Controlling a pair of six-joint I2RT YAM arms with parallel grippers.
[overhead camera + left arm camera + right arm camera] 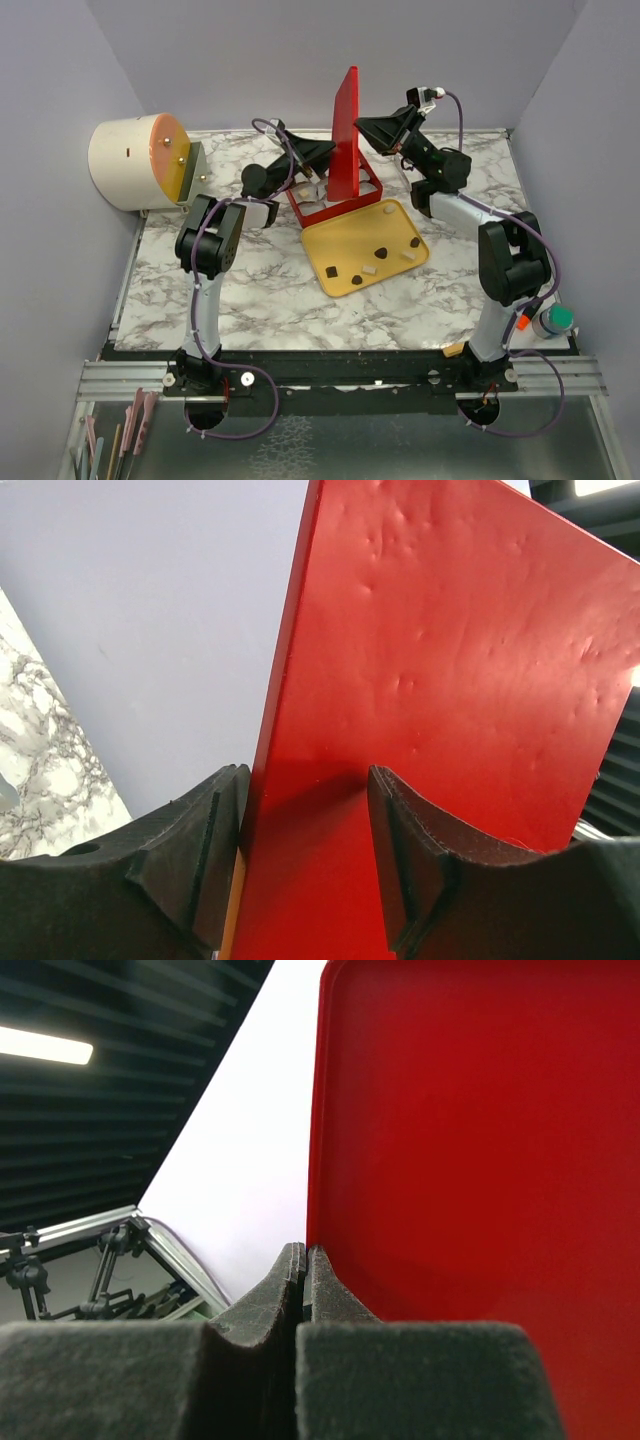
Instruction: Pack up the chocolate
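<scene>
Several tiny chocolate pieces, dark brown point(383, 252) and cream-white point(389, 211), lie loose on the flat yellow tray point(340, 240). Behind it stands a red box point(340, 207) with its lid point(346, 130) raised upright. White paper cups point(310, 190) sit inside. My left gripper point(322, 152) is open at the lid's left side. In the left wrist view point(305, 775) the lid point(450, 660) fills the space beyond the spread fingers. My right gripper point(366, 125) is shut, its tips against the lid's right side. In the right wrist view point(305, 1250) the lid point(470, 1130) is just beyond the tips.
A cream drum with an orange face point(135, 160) stands at the far left. A small green-capped bottle point(555, 320) sits at the right edge. Thin tools point(125, 430) lie below the table's front rail. Grey walls enclose the marble table point(250, 300).
</scene>
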